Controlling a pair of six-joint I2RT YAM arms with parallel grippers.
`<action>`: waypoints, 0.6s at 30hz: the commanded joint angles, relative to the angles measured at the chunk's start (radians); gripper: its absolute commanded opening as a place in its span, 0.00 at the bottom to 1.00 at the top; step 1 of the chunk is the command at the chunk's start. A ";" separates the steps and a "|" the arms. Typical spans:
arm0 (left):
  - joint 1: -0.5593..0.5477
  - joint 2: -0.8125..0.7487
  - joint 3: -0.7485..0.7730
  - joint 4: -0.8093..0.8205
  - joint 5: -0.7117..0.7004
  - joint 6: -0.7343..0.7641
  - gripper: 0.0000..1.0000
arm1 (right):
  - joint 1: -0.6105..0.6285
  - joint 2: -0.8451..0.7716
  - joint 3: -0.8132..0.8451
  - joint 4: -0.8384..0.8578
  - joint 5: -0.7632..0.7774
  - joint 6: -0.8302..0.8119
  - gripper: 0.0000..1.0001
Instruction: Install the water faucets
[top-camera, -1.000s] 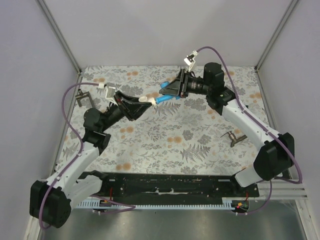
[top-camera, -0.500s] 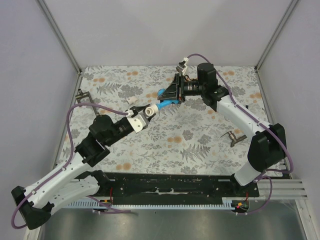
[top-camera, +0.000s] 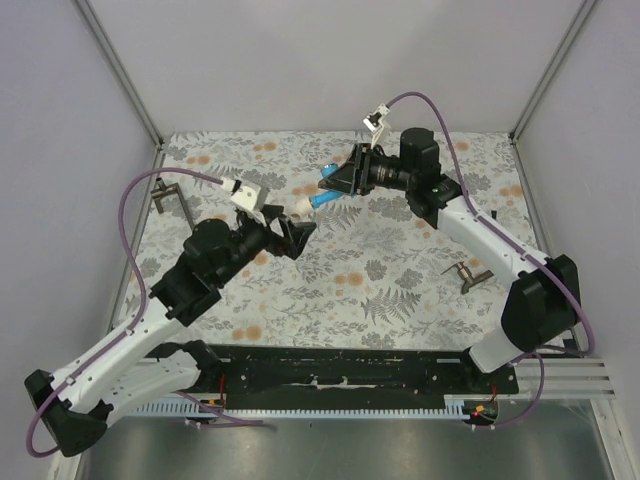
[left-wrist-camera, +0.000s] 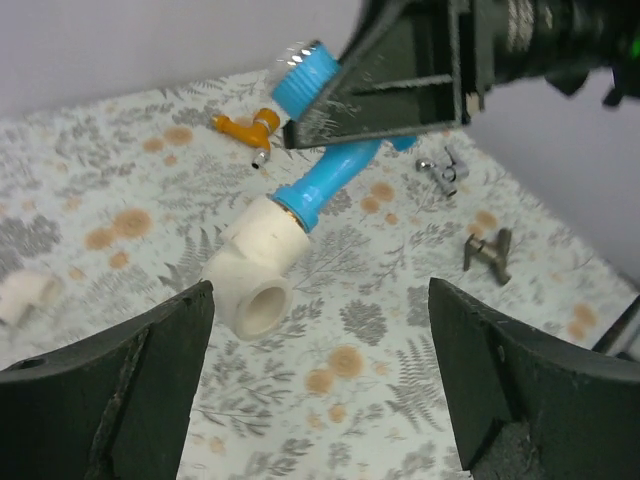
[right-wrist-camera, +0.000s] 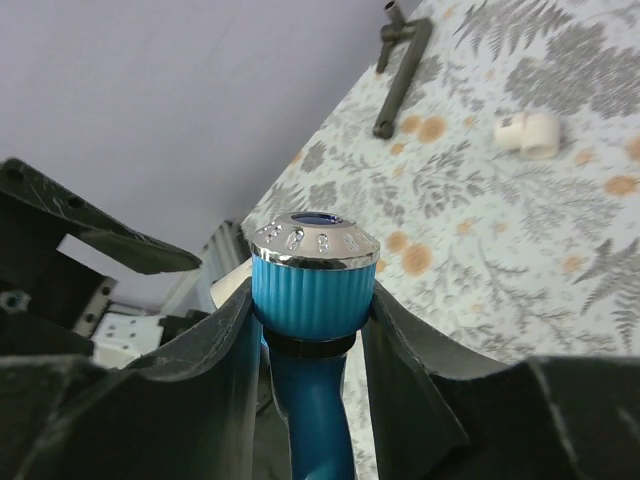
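My right gripper (top-camera: 336, 180) is shut on the ribbed knob of the blue water faucet (top-camera: 322, 198) and holds it above the table. In the right wrist view, both of its fingers (right-wrist-camera: 225, 345) press the knob (right-wrist-camera: 314, 280). A white elbow fitting (left-wrist-camera: 258, 266) sits on the faucet's lower end (left-wrist-camera: 330, 180). Just below and in front of that fitting, my left gripper (left-wrist-camera: 320, 385) is open and touches nothing; from above it (top-camera: 293, 228) shows near the fitting (top-camera: 297, 208). The orange water faucet (left-wrist-camera: 250, 128) lies on the cloth behind.
A loose white fitting (left-wrist-camera: 25, 295) lies at the left. A dark bracket (top-camera: 168, 195) stands near the left wall and another (top-camera: 468, 273) at the right. A small chrome piece (left-wrist-camera: 445, 170) rests behind the right bracket (left-wrist-camera: 490, 250). Walls enclose the patterned table (top-camera: 380, 300).
My left gripper has opened, let go of the white fitting and drawn back slightly. The fitting stays on the blue faucet, which my right gripper still holds.
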 joint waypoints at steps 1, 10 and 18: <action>0.087 0.019 0.119 -0.099 -0.063 -0.455 0.92 | -0.001 -0.106 -0.070 0.245 0.125 -0.182 0.00; 0.376 0.096 -0.008 0.176 0.290 -1.092 0.89 | -0.001 -0.187 -0.187 0.513 0.160 -0.249 0.00; 0.374 0.168 -0.037 0.432 0.360 -1.284 0.89 | 0.001 -0.194 -0.237 0.685 0.164 -0.176 0.00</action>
